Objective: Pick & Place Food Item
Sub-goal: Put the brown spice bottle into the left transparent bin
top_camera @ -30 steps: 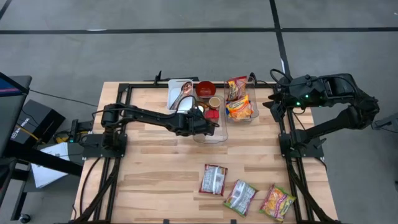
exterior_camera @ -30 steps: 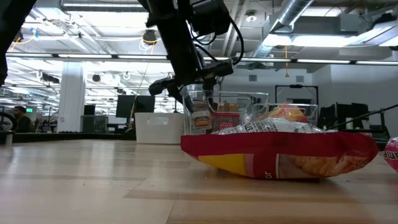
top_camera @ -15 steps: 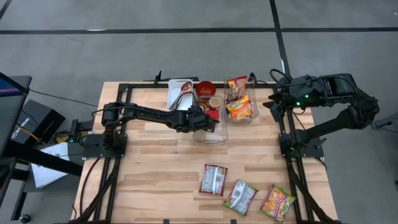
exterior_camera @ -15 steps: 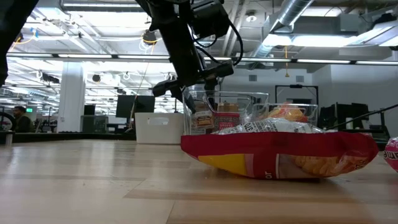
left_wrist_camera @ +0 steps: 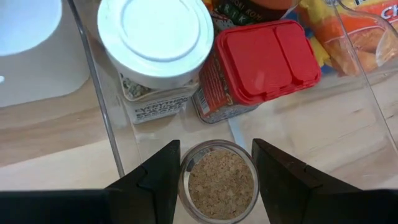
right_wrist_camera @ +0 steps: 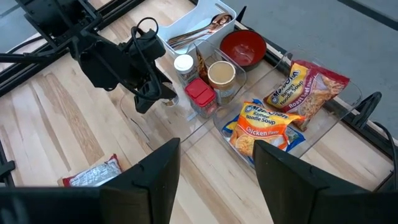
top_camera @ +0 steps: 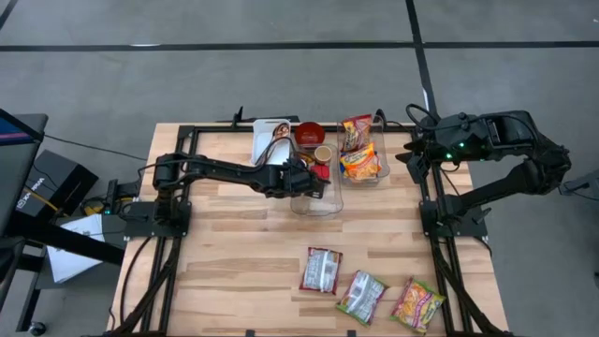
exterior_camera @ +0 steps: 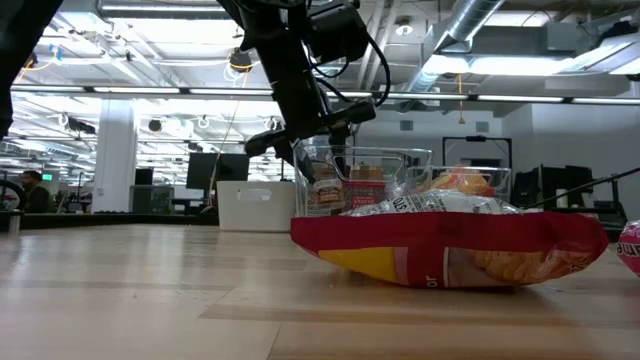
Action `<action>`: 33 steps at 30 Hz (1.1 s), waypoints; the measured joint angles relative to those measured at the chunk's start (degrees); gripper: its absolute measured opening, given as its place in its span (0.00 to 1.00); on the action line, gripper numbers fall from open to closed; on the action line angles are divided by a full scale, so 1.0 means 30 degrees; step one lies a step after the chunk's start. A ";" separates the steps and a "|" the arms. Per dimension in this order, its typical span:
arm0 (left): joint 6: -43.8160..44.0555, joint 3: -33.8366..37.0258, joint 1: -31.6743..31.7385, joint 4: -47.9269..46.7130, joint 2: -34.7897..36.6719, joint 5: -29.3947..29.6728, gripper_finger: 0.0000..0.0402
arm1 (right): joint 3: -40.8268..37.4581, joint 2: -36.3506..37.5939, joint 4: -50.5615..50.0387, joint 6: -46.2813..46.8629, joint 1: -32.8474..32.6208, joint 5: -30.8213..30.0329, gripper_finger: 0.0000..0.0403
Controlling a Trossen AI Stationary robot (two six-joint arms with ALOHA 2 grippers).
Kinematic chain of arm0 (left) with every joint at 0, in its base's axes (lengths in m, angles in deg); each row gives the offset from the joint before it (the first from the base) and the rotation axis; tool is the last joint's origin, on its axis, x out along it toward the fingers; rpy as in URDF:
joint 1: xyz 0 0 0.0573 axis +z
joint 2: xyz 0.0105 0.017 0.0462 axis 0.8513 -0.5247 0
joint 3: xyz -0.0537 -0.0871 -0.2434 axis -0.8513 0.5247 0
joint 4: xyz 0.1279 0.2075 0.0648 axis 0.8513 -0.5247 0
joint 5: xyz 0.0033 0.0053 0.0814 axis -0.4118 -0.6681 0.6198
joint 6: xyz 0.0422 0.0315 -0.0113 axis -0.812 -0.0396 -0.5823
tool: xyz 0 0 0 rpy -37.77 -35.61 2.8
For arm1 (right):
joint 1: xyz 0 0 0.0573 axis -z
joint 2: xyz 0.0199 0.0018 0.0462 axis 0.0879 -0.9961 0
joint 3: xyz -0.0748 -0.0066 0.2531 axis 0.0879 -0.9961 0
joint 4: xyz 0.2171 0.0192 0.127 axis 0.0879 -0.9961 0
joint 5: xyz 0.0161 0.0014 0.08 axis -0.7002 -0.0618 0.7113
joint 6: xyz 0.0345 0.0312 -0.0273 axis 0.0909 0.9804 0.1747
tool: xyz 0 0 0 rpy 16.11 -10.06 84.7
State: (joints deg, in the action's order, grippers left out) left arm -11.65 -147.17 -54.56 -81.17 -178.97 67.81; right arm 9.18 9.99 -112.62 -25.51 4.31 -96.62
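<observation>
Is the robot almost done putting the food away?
Partly. Noodle packs and a red-lidded tub already sit in the clear bins. The left gripper holds a small jar over one bin. Three packets wait on the table. The right gripper waits aside.

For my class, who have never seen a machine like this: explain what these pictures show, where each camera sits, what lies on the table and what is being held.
Two dark robot arms work at a wooden table. One camera looks straight down, one sits at table height, and one rides on each wrist. The left gripper has its fingers around a small open jar of brown granules, at a clear bin holding a white-lidded jar and a red-lidded container. A neighbouring bin holds noodle packets. Three snack packets lie near the front edge. The right gripper waits open beside the table, holding nothing.
</observation>
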 joint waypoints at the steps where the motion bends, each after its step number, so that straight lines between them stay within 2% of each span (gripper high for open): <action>1: 0.0000 0.0000 0.0000 0.0024 0.0000 0.0053 0.42 | 0.0000 -0.0004 0.0000 -0.0007 0.0000 -0.0007 0.49; 7: 0.0015 0.0000 0.0120 0.0245 0.0000 -0.0523 0.42 | 0.0000 0.0004 0.0000 -0.0087 0.0000 -0.0007 0.49; 33: 0.1620 0.0000 0.0108 0.1074 0.0000 -0.0756 0.42 | 0.0000 0.0004 0.0007 -0.0452 0.0000 -0.0007 0.49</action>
State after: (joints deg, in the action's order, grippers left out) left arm -6.79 -147.17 -54.23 -77.95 -178.97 65.54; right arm 9.18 10.01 -112.59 -26.87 4.31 -96.65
